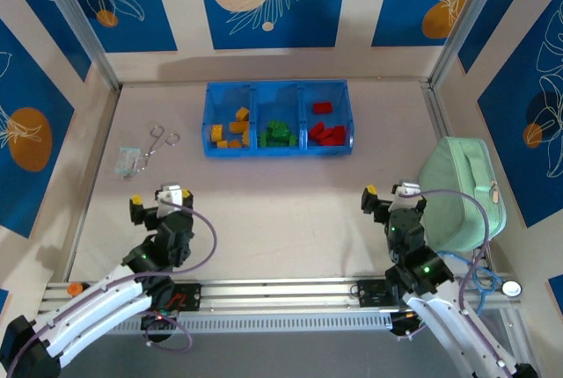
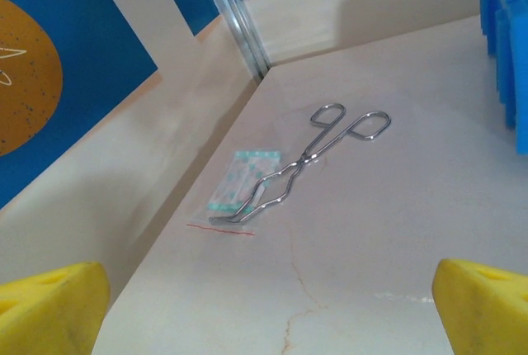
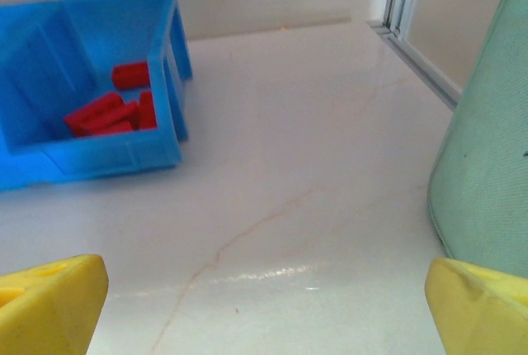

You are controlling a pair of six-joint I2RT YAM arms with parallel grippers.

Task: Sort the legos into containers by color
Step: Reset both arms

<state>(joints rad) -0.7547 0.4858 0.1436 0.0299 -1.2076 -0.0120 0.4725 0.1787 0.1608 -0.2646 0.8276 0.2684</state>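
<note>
On the counter [image 1: 290, 211], the legos [image 1: 278, 134] seem sorted in the tray [image 1: 278, 151]. Left pincer [image 1: 155, 197] and right pincer [image 1: 388, 191] are spread wide, empty; no pick is needed.

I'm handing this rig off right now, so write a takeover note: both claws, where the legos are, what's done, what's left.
Left claw: open, empty, facing the metal tongs.
Right claw: open, empty.
Orange legos lie in the left compartment of the tray, green legos in the middle, red legos in the right.
Done: every visible brick is sorted by color.
Left: seemingly nothing.
</note>
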